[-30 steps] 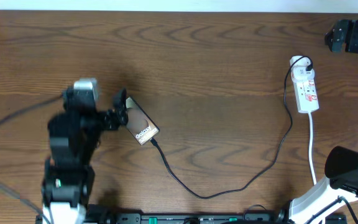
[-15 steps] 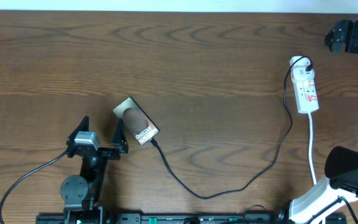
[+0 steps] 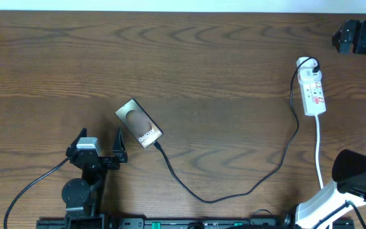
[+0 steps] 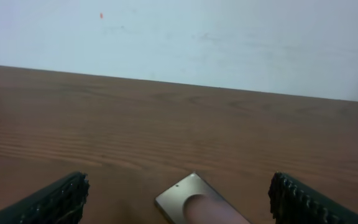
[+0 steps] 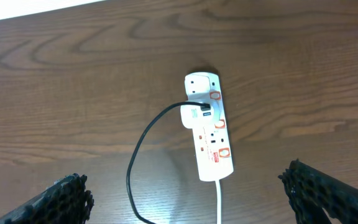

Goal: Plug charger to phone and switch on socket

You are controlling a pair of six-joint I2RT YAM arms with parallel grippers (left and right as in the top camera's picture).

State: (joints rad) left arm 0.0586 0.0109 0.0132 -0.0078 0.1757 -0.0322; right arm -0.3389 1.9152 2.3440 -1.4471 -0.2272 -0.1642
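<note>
Standing at the table's near edge, I record the following. The phone lies flat on the left half of the wood, set at a diagonal, with its lettered end toward the near right. The charger meets that lettered end; the tip appears seated there, though I cannot confirm it is fully home. From there the thin black cable loops along the near side and climbs to the socket at far right. The right wrist view shows its black plug sitting in a white adapter in one of the socket's outlets. The switch position cannot be told.

The left gripper sits just near-left of the phone, not touching it, jaws spread wide and holding nothing. The right gripper hangs above the socket, fingers wide apart at either side of the view, empty, with nothing between them but wood and cable.
</note>
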